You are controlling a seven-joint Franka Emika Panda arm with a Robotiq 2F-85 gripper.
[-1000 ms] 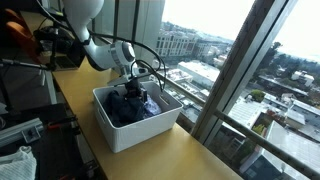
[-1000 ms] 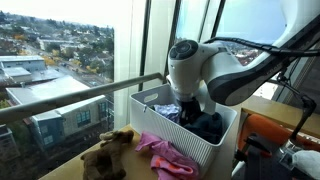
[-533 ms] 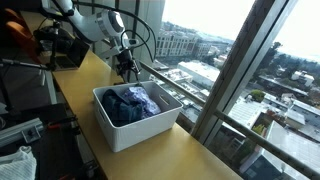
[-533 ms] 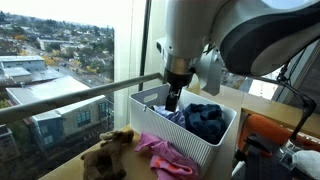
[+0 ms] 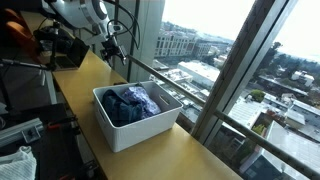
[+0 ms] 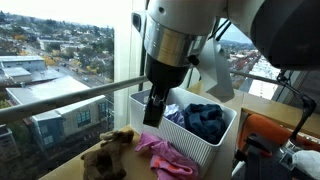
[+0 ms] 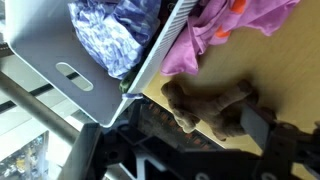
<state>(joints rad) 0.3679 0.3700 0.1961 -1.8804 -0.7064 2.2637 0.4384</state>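
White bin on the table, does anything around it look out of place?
Yes. A pink garment lies crumpled on the table outside the white bin, against its ribbed wall, while blue clothes sit inside. A brown stuffed toy lies beside the garment.

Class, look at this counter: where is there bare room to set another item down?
Free: the bare wooden counter between the white bin and the near end. Crowded: beside the bin's ribbed wall, where the pink cloth and plush toy lie.
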